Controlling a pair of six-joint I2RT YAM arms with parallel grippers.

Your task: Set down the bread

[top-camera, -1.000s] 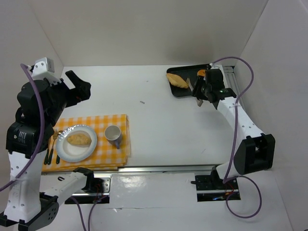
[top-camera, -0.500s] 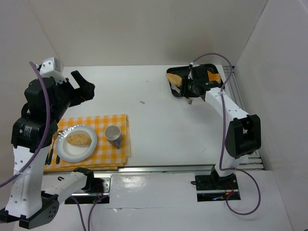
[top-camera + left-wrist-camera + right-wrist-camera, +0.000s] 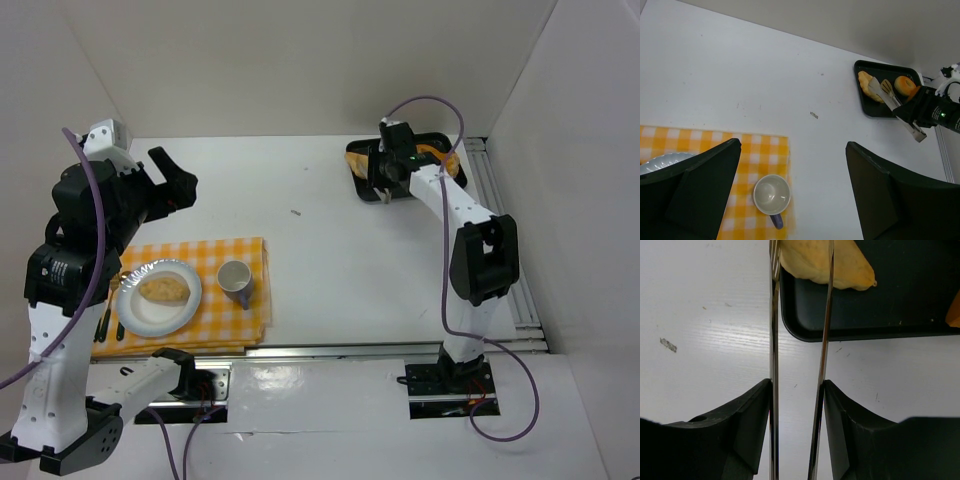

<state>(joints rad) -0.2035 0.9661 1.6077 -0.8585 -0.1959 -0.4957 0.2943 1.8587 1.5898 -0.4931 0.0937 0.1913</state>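
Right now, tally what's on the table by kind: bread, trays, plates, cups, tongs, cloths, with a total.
bread: 4 (plate bread, pale bread, round bun, orange bread)
tray: 1
plate: 1
cup: 1
tongs: 1
checked cloth: 1
Total: 9

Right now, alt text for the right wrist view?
Metal tongs, clamped in the right end effector, reach up to a yellow bread at the corner of a black tray. Tong tips are out of frame; white table below.
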